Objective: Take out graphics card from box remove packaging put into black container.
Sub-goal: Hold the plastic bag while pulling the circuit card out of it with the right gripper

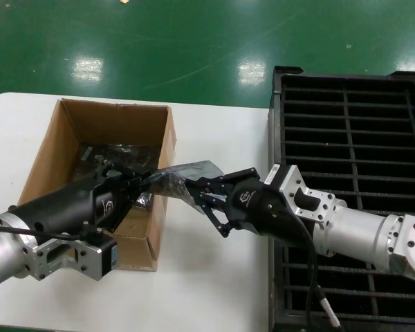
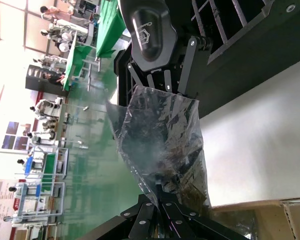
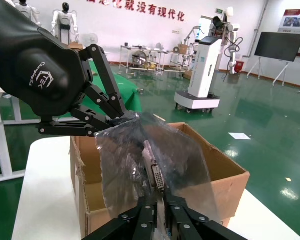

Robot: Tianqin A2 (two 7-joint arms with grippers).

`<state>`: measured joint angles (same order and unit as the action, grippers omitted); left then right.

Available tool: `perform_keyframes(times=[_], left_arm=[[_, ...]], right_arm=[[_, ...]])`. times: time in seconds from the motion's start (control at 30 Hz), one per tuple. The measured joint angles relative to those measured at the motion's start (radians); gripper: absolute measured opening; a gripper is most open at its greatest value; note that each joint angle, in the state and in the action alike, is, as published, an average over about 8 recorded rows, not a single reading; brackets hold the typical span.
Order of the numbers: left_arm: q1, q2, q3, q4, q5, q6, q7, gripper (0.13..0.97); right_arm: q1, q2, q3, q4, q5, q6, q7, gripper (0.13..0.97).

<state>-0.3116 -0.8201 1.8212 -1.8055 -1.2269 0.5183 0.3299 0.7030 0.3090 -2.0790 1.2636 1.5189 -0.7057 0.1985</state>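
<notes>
The packaging (image 1: 194, 171), a crinkly translucent bag, hangs stretched between my two grippers just above the right wall of the box (image 1: 44, 160). Inside it shows the graphics card (image 3: 154, 173), with its silver bracket and a port. My left gripper (image 1: 148, 179) reaches over the box and is shut on one end of the packaging (image 2: 160, 145). From the other side, my right gripper (image 1: 194, 191) is shut on the opposite end (image 3: 140, 160). In the left wrist view the left gripper (image 2: 163, 196) pinches the bag edge. The right gripper (image 3: 163, 201) does the same in its own view. The black container (image 1: 346, 124) lies to the right.
More bagged items (image 1: 117, 152) lie inside the box. The white table (image 1: 214, 277) carries the box and the black container side by side. Green floor lies beyond the table's far edge. My right arm (image 1: 360, 232) stretches across the container.
</notes>
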Motion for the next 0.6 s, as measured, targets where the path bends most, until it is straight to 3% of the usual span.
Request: perform_keyframes(times=[0.33,0.6], left_arm=[[0.0,0.0,0.0,0.0,0.0,0.0,0.0,0.14],[0.0,0.0,0.0,0.0,0.0,0.0,0.0,0.14]], right_arm=[[-0.01,0.004,0.005,0.003,0.01,-0.006,-0.018,0.197],[0.006,-0.022,0.001,-0.033,0.01,-0.003,-0.019,0.301]])
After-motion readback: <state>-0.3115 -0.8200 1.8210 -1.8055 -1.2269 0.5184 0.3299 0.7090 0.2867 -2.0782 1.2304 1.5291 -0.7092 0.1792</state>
